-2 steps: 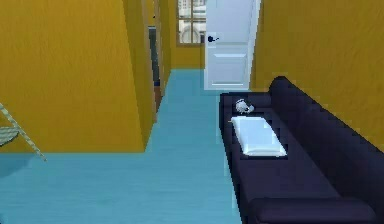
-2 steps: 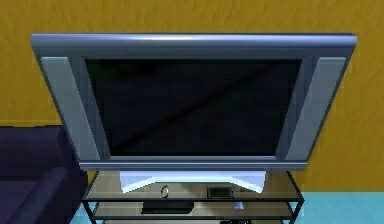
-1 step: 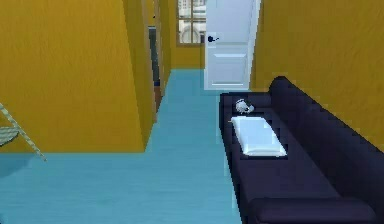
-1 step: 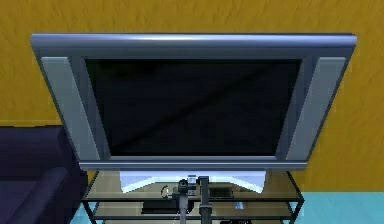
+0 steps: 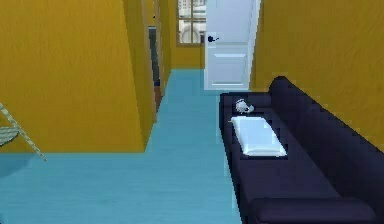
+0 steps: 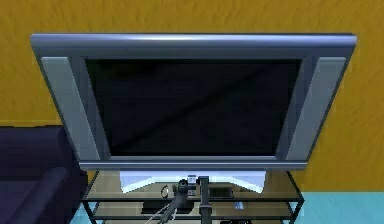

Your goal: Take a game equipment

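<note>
Wooden stand (image 6: 285, 192) at bottom centre bears a grey television (image 6: 190, 100). The gripper (image 6: 175, 202) shows against its shelves; whether it holds anything is unclear.

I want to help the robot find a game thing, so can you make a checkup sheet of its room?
Surface: wood and metal TV stand carrying a big dark TV.
Job's things: cannot tell; a small pale thing lies on the sofa.
Clutter: white pillow on the sofa.
Grippers: tool in front of the stand's shelf; cannot tell whether it holds anything.
Cables: nothing seen.
Surroundings: orange walls, teal floor, white door.
</note>
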Tool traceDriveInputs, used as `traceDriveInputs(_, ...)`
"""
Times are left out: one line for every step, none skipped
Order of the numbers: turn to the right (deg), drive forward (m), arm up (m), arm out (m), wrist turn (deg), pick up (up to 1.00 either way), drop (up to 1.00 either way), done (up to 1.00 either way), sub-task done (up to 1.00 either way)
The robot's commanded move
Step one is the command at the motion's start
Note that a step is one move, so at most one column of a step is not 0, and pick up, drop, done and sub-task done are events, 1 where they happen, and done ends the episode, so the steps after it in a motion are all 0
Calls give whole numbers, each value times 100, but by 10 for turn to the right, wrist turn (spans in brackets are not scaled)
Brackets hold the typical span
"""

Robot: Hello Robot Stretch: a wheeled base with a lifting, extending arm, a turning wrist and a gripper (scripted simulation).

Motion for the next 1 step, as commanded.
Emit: traceDriveInputs(0, 0, 0, 0, 450, 0, 0, 0, 0)
